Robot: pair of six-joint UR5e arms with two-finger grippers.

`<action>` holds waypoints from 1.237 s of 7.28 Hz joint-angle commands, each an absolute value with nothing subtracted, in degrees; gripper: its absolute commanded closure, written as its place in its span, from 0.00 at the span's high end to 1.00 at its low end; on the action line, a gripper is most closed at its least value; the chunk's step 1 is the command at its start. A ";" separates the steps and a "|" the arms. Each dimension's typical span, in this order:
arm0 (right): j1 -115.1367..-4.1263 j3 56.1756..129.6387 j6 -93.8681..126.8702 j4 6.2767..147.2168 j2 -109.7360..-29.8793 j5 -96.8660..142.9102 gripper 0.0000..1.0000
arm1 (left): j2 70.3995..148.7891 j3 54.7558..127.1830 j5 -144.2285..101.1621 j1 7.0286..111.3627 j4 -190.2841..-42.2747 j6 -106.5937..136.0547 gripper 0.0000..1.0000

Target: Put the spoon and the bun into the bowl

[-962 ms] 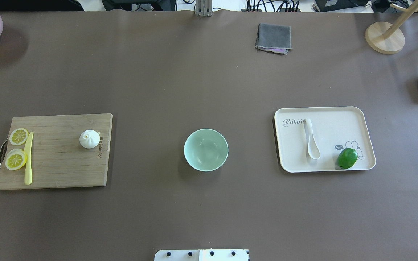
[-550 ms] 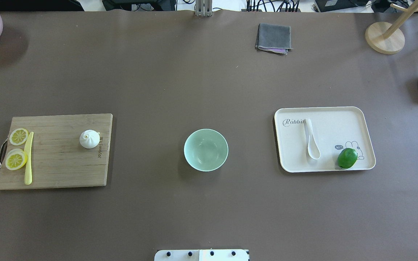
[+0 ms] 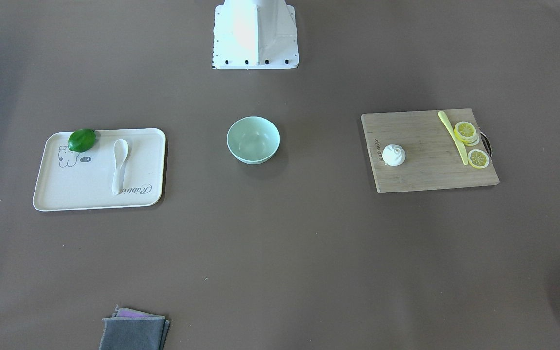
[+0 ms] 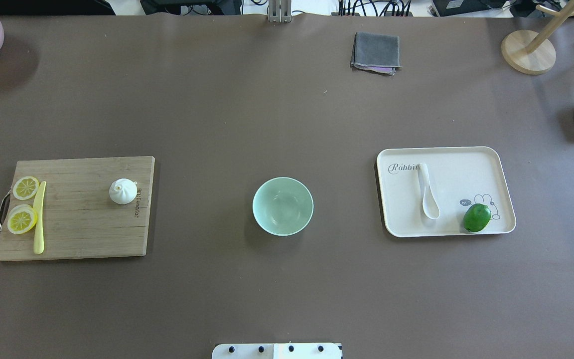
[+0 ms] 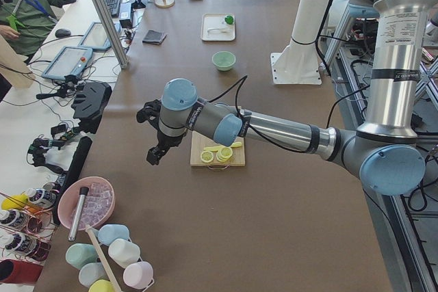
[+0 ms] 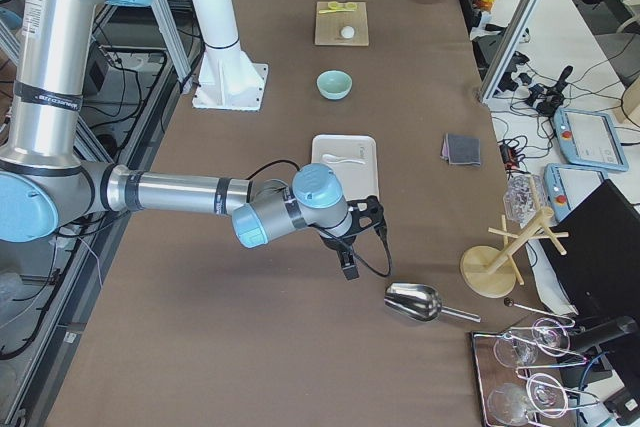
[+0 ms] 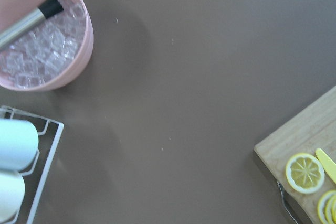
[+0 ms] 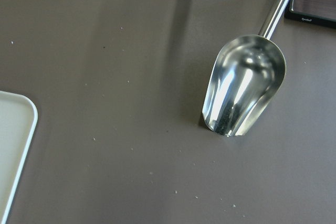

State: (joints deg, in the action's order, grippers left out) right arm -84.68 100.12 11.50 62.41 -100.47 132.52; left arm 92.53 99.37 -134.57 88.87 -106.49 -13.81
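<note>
Nothing's in the mint bowl yet. My jaws are spread wide; probably I reach for the soup spoon or the steamed bun next.

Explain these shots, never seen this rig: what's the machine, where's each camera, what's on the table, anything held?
Two robot arms with two-finger grippers share one table. Two pictures look down on it, one from behind the robot, one facing it. Two look along it from each end, showing the left gripper and right gripper hovering near the ends; both are wide open. Two come from wrist cameras. The bowl stands empty mid-table. The bun sits on a cutting board with lemon slices; the spoon lies on a tray with a lime. Neither is held.
</note>
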 commanded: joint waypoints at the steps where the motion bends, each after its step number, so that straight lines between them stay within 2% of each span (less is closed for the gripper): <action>1: -80.18 100.54 23.23 62.40 -96.43 132.72 1.00 | 93.17 98.17 -139.72 88.42 -114.31 -8.20 0.99; 5: -65.96 103.54 44.86 62.32 -91.33 124.83 1.00 | 93.87 98.79 -139.66 74.83 -123.12 10.94 0.99; 9: -47.14 101.35 60.46 62.84 -84.39 107.60 1.00 | 93.87 98.70 -139.66 72.86 -127.18 15.38 0.99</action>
State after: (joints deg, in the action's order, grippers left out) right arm -51.83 102.59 57.89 62.69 -86.21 112.02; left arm 93.86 98.74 -139.66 73.03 -126.85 15.05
